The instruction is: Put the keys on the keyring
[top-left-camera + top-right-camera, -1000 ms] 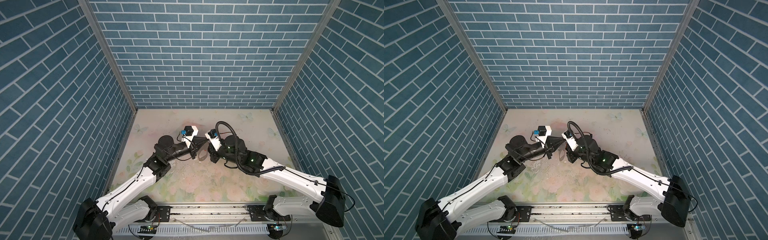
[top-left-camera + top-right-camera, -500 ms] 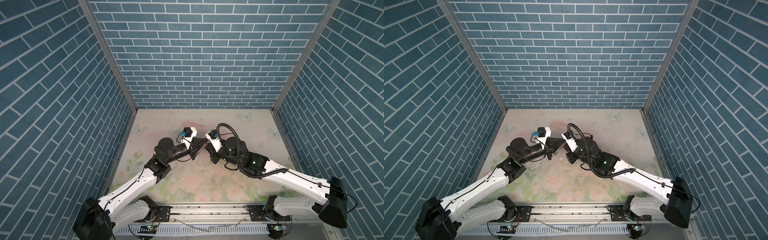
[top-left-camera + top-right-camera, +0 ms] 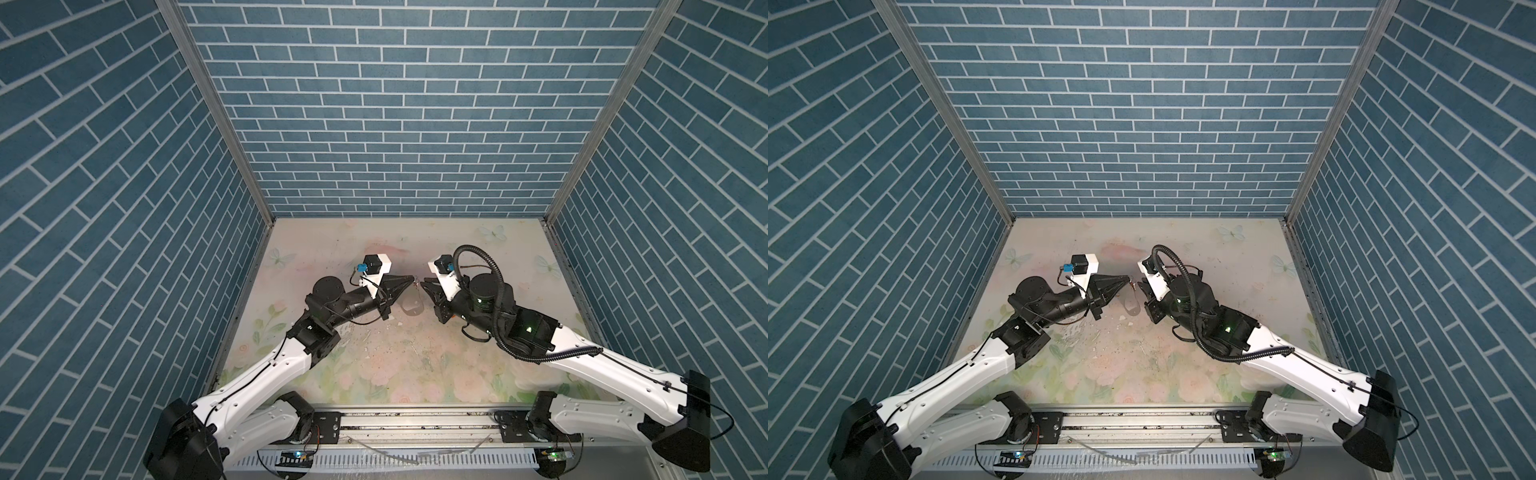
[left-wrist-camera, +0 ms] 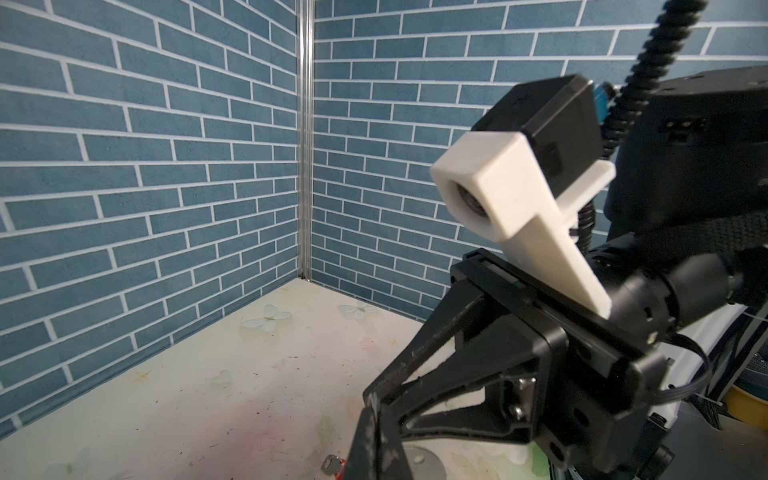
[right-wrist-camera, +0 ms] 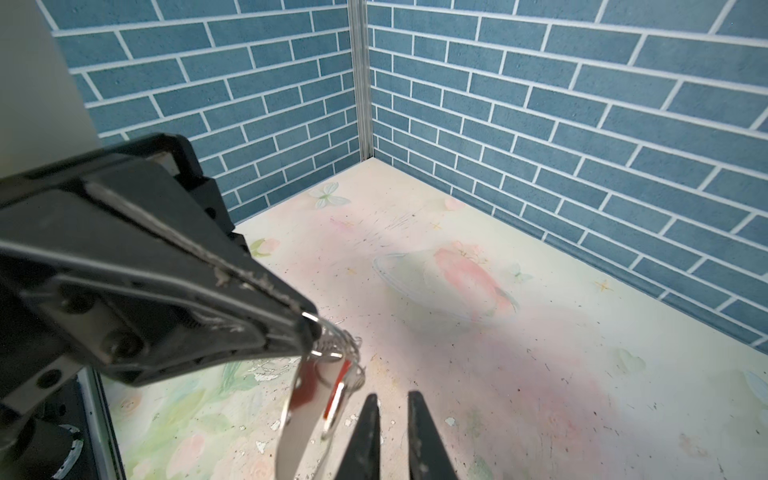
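Only the right wrist view shows the grip: the black left gripper (image 5: 308, 330) pinches tight the small silver rings (image 5: 337, 345) of the oval loop keyring (image 5: 297, 419), which hangs under it. The left wrist view shows one small silver key with an orange-red tag (image 4: 331, 463). The black right gripper (image 5: 392, 419), just beside the loop, is open a crack and empty. A second ago it was shut and closer.

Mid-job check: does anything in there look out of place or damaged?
The keyring dangles from the shut left pincer by its small rings, hanging free rather than gripped by its body. The right pincer, slightly open and empty, sits beside it. The floral table cover is scuffed and chipped mid-table.
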